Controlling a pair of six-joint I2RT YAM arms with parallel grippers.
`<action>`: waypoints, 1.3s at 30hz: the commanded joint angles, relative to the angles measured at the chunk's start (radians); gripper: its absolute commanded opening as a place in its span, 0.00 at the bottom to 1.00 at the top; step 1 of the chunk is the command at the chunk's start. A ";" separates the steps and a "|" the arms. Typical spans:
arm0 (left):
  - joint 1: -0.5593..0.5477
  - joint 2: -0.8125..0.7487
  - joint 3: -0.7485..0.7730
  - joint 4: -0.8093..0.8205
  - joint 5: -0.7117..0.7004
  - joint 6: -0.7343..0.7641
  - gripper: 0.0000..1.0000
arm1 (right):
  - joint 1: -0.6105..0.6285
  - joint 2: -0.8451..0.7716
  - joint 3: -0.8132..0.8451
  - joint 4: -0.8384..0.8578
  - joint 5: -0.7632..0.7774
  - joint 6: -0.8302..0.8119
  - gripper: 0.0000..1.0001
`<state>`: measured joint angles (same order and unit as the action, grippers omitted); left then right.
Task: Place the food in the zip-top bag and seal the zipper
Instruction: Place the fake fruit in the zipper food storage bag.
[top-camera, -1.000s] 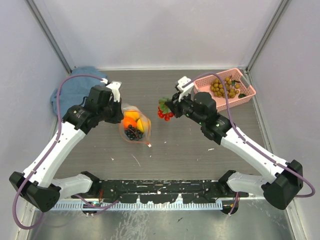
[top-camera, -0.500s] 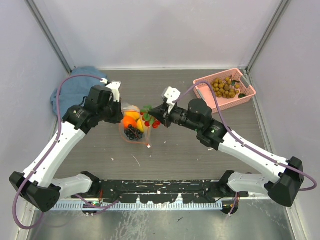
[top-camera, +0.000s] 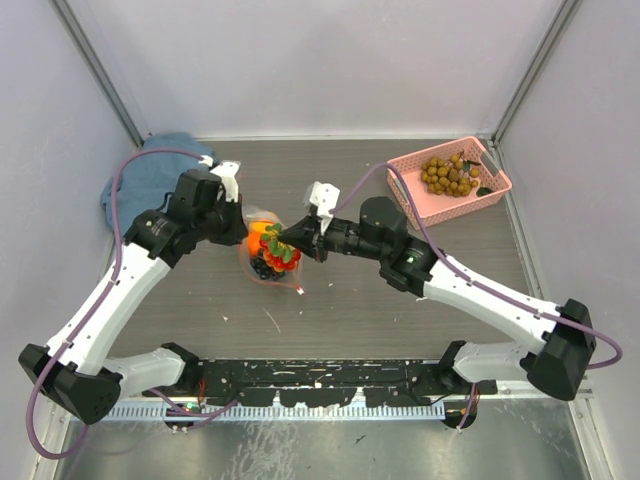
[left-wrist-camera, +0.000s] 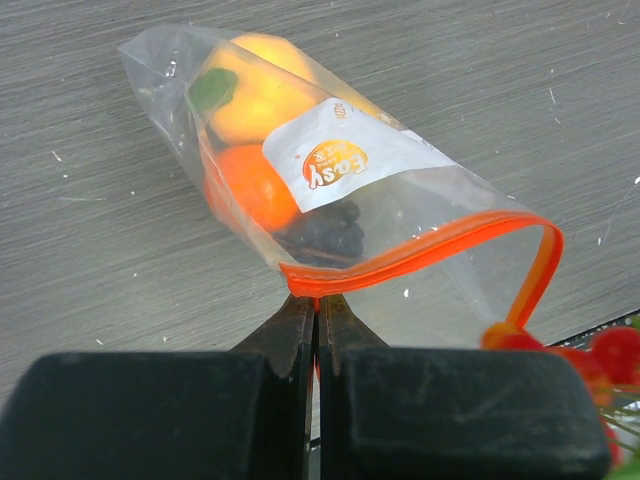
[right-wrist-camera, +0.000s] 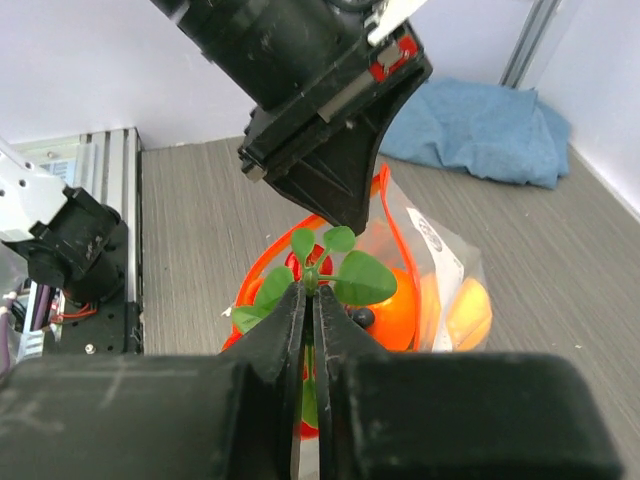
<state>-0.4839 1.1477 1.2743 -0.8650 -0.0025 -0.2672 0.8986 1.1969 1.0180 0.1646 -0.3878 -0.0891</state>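
Observation:
The clear zip-top bag (top-camera: 262, 262) lies on the table with its orange-red zipper (left-wrist-camera: 420, 255) standing open. Inside are a yellow fruit (left-wrist-camera: 255, 95), an orange fruit (left-wrist-camera: 250, 190) and dark grapes (left-wrist-camera: 320, 235). My left gripper (top-camera: 237, 228) is shut on the zipper's near lip (left-wrist-camera: 318, 285) and holds the mouth up. My right gripper (top-camera: 290, 240) is shut on the stem of a red berry bunch with green leaves (right-wrist-camera: 360, 275) and holds it right at the bag's mouth. The red berries (top-camera: 280, 252) hang over the opening. Olive-brown grapes (top-camera: 450, 175) lie in the basket.
A pink basket (top-camera: 470, 205) stands at the back right. A blue cloth (top-camera: 140, 175) lies at the back left and also shows in the right wrist view (right-wrist-camera: 480, 115). Grey walls close in the table on three sides.
My right gripper has moved left across the table with the red berry bunch, from the middle to the bag's mouth. The left gripper has held the zipper still.

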 joint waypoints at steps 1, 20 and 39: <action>0.007 -0.026 0.012 0.063 0.049 -0.017 0.00 | 0.009 0.072 0.072 0.022 -0.025 -0.014 0.01; 0.005 -0.013 0.081 0.046 0.216 -0.066 0.00 | 0.027 0.254 -0.098 0.429 0.231 -0.141 0.01; -0.084 0.023 0.106 0.104 0.362 -0.182 0.00 | 0.019 0.153 -0.280 0.674 0.266 0.003 0.01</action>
<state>-0.5648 1.1938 1.3350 -0.8410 0.3195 -0.4282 0.9207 1.3796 0.7353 0.6865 -0.0841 -0.1493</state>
